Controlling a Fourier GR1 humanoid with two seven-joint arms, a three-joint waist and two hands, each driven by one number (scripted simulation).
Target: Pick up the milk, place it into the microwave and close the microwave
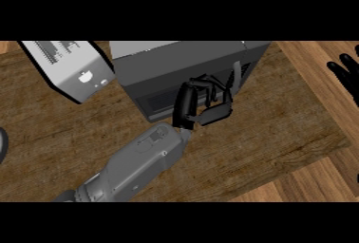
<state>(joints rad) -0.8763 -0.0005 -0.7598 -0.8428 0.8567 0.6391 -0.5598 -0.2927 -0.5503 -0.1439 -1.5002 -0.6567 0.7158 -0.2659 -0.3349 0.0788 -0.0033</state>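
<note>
The dark grey microwave [189, 61] stands at the back middle of the wooden counter. Its door is shut; a light grey box stands to the left. My left hand [200, 104] is at the microwave's dark front door, fingers relaxed and pointing inward, with nothing visible between them. The milk shows nowhere in this view; the closed door hides whatever is inside. My right hand [347, 76] rests open at the right edge, fingers up.
A dark curved rim [2, 144] of some object shows at the left edge. The counter [266, 142] ends in a slanted edge at the lower right, with lighter wood beyond it.
</note>
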